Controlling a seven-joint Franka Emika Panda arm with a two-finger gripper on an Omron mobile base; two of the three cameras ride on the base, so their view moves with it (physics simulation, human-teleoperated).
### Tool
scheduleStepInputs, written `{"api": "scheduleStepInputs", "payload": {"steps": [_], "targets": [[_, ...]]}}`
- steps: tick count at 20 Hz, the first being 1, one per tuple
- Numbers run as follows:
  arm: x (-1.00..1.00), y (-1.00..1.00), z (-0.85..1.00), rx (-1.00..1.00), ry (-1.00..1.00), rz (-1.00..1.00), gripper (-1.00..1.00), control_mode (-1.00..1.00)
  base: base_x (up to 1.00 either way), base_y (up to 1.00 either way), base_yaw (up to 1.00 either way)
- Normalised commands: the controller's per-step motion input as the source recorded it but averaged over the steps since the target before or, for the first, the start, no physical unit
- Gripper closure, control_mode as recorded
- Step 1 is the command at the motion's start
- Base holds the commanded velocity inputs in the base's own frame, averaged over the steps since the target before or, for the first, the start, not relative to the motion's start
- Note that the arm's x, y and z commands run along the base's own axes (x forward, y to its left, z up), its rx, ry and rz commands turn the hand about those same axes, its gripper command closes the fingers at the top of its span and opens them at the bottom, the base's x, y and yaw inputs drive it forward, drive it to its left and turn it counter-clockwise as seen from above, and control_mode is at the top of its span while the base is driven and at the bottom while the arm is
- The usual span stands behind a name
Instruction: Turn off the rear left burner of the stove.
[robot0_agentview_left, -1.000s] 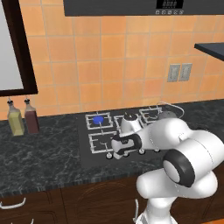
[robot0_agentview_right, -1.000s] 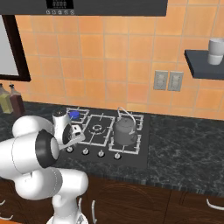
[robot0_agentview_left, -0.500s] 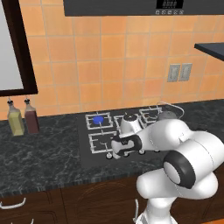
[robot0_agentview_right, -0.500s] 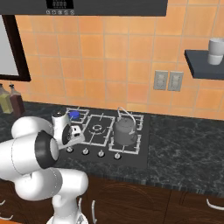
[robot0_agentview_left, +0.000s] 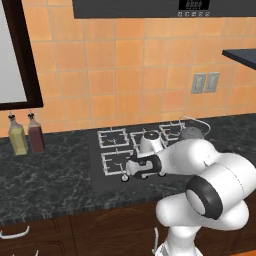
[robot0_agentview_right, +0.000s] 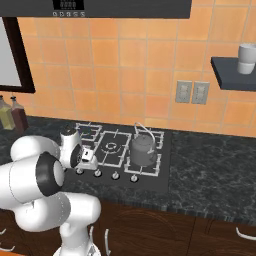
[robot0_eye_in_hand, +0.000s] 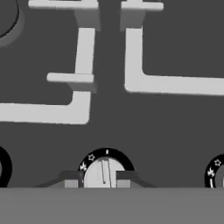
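Note:
The stove (robot0_agentview_left: 100, 172) is a black glass cooktop with light-grey grates. Its rear left burner (robot0_agentview_left: 113, 137) (robot0_agentview_right: 88, 131) is a small square grate whose centre cap shows no blue glow. My gripper (robot0_agentview_left: 128, 172) (robot0_agentview_right: 89, 163) is low over the stove's front knob row. In the hand view the gripper (robot0_eye_in_hand: 97, 180) is shut on a silver knob (robot0_eye_in_hand: 103, 171), one fingertip (robot0_eye_in_hand: 71, 179) against each side. The knob's line stands straight up toward the tick on its dial ring. Other knobs show partly at both edges of that view.
A grey kettle (robot0_agentview_right: 142, 150) (robot0_agentview_left: 192, 133) sits on the stove's right side. Two bottles (robot0_agentview_left: 26, 136) (robot0_agentview_right: 11, 112) stand on the dark counter to the left. A wall shelf with a cup (robot0_agentview_right: 246, 57) hangs at the upper right. My arm reaches over the stove's front edge.
The blue glow at the rear left burner's centre has gone out. My gripper has stayed on the knob at the stove's front edge.

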Motion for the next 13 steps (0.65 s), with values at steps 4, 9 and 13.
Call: {"api": "scheduleStepInputs", "payload": {"steps": [4,9,13], "targets": [[-0.17,-0.06,-0.01,0.26,-0.11,-0.66,1.00,-1.00,0.00,0.00,0.00],[0.00,0.00,0.00,0.00,0.01,0.01,1.00,-1.00,0.00,0.00,0.00],[0.00,0.00,0.00,0.00,0.00,0.00,1.00,-1.00,0.00,0.00,0.00]]}}
